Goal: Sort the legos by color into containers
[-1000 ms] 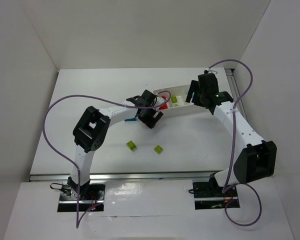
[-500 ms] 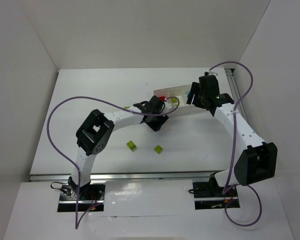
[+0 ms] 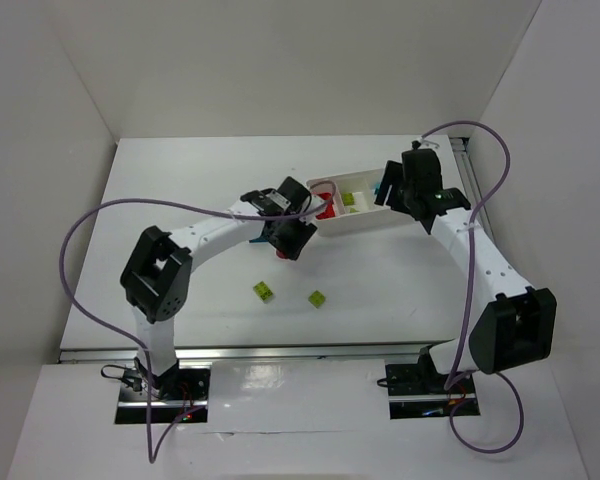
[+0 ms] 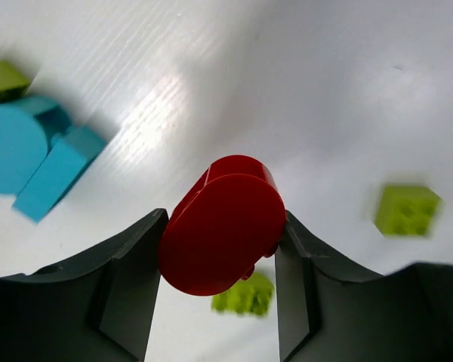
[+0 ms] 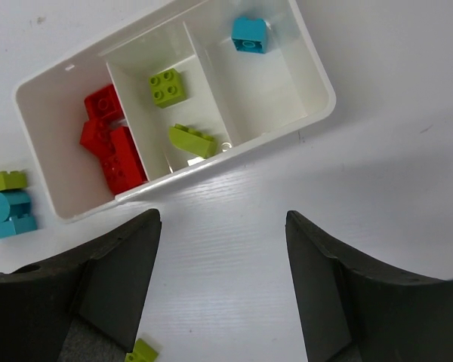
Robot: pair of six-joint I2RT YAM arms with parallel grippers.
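Legos [image 3: 317, 298] of small studded plastic lie only partly sorted. Farthest left, the left gripper [image 4: 224, 226] is pinched on a rounded red plastic brick [image 4: 223, 241]. Both jaws press its sides and it seems raised off the white table [image 4: 325, 75], presumably for carrying to the red compartment. Just left of the tray, a cyan-blue plastic piece [image 5: 7, 211] and a lime green plastic piece [image 5: 4, 181] lie side by side. Nearer the arm bases, two loose lime green bricks [image 3: 264, 291] lie well apart from the tray, unsorted.

Next comes the shallow white plastic tray [image 5: 49, 121], split into three compartments. It holds red bricks [image 5: 109, 147] in its left one, lime green bricks [image 5: 168, 87] in the middle and one cyan-blue brick [image 5: 251, 34] in the right. That layout decides where each remaining piece belongs.

Farthest right, the right gripper [image 5: 221, 226] hovers beside the tray, fingers spread with nothing between them. It is probably keeping clear while the left arm delivers.
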